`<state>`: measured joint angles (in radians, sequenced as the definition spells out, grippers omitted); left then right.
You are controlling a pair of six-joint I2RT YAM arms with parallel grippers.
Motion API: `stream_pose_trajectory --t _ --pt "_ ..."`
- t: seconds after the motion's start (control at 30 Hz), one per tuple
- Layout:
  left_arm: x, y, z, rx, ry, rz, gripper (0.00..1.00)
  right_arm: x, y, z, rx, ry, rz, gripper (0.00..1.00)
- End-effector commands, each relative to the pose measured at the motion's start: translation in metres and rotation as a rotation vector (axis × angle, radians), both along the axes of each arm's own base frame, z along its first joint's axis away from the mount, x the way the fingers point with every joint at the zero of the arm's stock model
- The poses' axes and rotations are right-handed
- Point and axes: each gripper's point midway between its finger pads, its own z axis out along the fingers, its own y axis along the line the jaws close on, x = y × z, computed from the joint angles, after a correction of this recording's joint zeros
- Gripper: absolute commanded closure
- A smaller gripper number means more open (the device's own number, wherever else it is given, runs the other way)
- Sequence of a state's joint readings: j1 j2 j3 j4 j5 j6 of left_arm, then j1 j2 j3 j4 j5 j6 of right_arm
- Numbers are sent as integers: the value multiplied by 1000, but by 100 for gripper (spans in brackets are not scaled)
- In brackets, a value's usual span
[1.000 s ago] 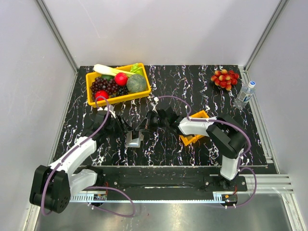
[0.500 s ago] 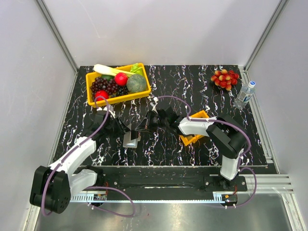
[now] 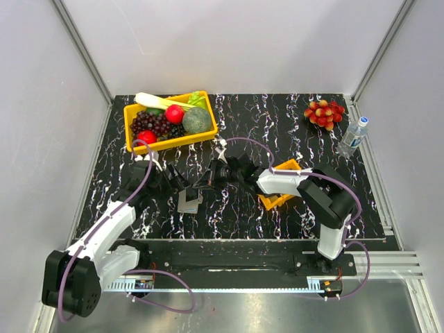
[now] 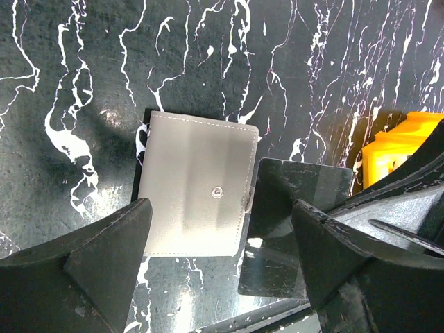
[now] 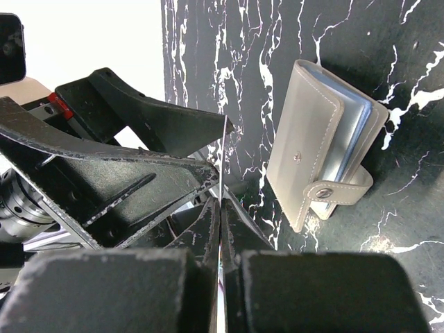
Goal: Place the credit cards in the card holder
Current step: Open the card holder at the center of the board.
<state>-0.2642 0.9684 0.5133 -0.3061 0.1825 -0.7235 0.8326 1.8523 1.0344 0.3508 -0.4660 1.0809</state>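
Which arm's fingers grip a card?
The right arm's fingers, shut on a card; the left arm's fingers stand open over the holder.

Black marbled table [image 3: 277, 118] between plain white walls [image 3: 229, 41].

Right of the card holder [image 4: 194, 184], the left wrist view shows only a corner of the orange tray [image 4: 397, 149]. The rest lies behind a black arm part [image 4: 416, 191] and past the picture's edge. The dark card [image 4: 295, 215] beside the holder loses its lower right corner behind a finger of the left gripper [image 4: 220, 211]. In the right wrist view that card is edge-on, its face unreadable, and the holder's pockets show only as a sliver.
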Motion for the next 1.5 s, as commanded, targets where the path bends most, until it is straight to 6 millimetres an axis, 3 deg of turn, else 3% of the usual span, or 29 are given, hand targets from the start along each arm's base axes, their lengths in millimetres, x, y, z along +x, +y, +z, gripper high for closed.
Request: stream_pose_trajectory --t 0.0,0.07,0.13,0.27,0.53,0.73,0.83,1.17,1.33,1.47 --pt "-4 10 -8 36 21 35 14 10 9 28 39 -104 -17 100" --pt "-7 14 -14 50 45 54 14 20 -9 14 -96 -149 -82 100" --pt "-11 17 -21 58 55 71 8 22 -23 14 -152 -180 -120 100" --pt "-14 16 -37 47 86 73 3 26 -38 -2 -268 -187 -148 100" --pt "-14 6 -51 17 103 31 3 23 -42 -20 -318 -158 -138 100" --pt "-13 6 -54 18 104 27 3 24 -31 15 -215 -216 -123 100" --pt "-13 5 -55 15 108 23 8 27 -23 29 -180 -237 -119 100" --pt "-14 6 -50 12 99 28 10 35 -9 -8 -240 -182 -103 100" --pt "-13 4 -48 9 95 21 10 37 -17 -22 -315 -187 -110 100" --pt "-10 0 -46 -6 89 1 12 30 -34 -28 -370 -187 -124 100"
